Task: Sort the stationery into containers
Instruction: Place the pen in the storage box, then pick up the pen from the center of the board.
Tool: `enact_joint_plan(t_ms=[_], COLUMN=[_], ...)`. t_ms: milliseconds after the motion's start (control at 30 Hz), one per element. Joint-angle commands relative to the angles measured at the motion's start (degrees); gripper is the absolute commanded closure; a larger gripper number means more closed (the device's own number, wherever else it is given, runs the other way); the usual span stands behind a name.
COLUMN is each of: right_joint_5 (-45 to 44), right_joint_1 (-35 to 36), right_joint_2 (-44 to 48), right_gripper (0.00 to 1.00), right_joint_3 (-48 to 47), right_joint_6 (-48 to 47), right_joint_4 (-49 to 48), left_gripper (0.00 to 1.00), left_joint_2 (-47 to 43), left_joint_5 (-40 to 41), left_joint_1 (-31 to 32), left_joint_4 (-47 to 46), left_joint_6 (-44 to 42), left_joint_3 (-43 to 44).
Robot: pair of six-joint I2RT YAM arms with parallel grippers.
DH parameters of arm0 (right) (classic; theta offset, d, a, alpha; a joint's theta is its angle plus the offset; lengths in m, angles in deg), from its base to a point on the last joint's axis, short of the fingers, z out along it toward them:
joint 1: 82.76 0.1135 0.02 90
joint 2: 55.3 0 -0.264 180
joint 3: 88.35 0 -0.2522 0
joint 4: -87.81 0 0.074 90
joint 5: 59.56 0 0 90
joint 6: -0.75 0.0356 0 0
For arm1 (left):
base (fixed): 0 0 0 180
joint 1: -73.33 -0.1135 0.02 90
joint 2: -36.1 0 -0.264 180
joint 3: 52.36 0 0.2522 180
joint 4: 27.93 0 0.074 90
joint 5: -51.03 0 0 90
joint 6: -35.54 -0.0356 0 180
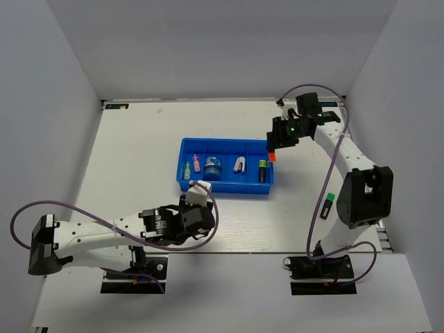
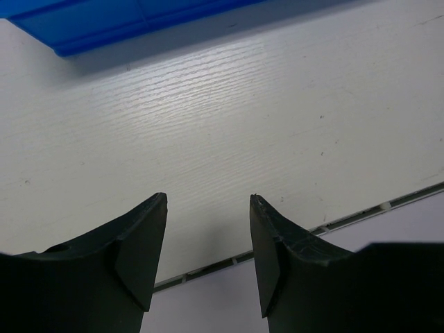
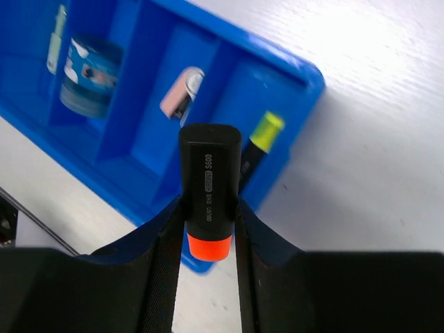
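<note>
Already sorted: you have five items in the blue tray [image 1: 222, 141]. The pale-green pen [image 1: 186, 168] and pink pen [image 1: 197, 162] share the leftmost compartment, the blue-white roll [image 1: 213, 166] has the next, the white piece [image 1: 238, 164] the third, and the yellow-cap highlighter [image 1: 262, 170] the rightmost.
Tray place: middle of the table [image 1: 139, 139], somewhat nearer the far edge.
In hand: orange-cap highlighter [image 3: 210, 173], held above the tray's right end, close to the compartment with the yellow one.
Right gripper [image 3: 208, 208]: fingers pressed against both sides of the black barrel, with the orange cap away from the wrist.
Left gripper [image 2: 208, 205]: fingers spread wide with nothing between them, over bare table by the tray's near rim.
Left to do: by my reading, you release the orange one, then fetch the green-cap highlighter [image 1: 330, 200], which lies toward the table's right edge beside the right arm [image 1: 347, 152].
Look of held item: short and stubby, matte black body with small pale print, bright orange cap. It is probably rigid and easy to grip.
</note>
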Motion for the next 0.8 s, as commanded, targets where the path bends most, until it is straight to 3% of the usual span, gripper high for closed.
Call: enact_joint_plan(t_ms=[0,167,233,300,400,500,567,633,700,767], right_joint_5=[-1.32,-5.04,-6.70,-7.93,-8.20,-9.43,-13.02,-17.85,-28.47,-37.41], right_joint_1=[4.51,7.86,9.44,9.89,10.33,10.42,10.07,9.80,8.58,5.78], right_joint_2=[-4.11,-8.42,-9.91,-9.92,-8.08,-4.74,0.06,0.88,5.26,8.52], right_gripper=[0.89,0.83,0.69,0.43,0.26,0.26,0.32,0.44,0.50,0.64], right_joint_3=[-4.52,-6.02,-7.08,-7.43,-7.34,-6.90,-6.47,-5.59,-1.13,3.96], right_joint_6=[6.01,6.99,6.82,6.64,6.03,5.06,3.92,4.01,4.80,6.02], right_joint_4=[-1.48,-3.60,-2.90,-2.55,-2.28,-1.41,-0.27,3.05,4.57,6.33], left_gripper=[0.38,0.37,0.37,0.36,0.33,0.33,0.36,0.43,0.45,0.47], left_joint_2=[-0.84,-4.70,-6.28,-7.07,-7.95,-10.15,-12.51,-13.93,-16.21,-17.71], left_joint_5=[2.71,4.99,5.87,6.23,8.07,9.40,8.26,4.48,-0.94,-3.95], left_joint_1=[0.24,0.24,0.24,0.24,0.42,-1.24,-3.09,-9.29,-14.66,-19.43], left_joint_4=[2.28,5.79,6.41,7.64,11.32,12.65,13.09,12.13,10.90,9.76], left_joint_6=[0.26,1.14,0.35,-1.05,-2.99,-5.01,-6.93,-8.87,-11.25,-13.45], left_joint_3=[2.33,1.37,1.10,1.36,2.85,3.21,2.60,1.81,0.40,-1.00])
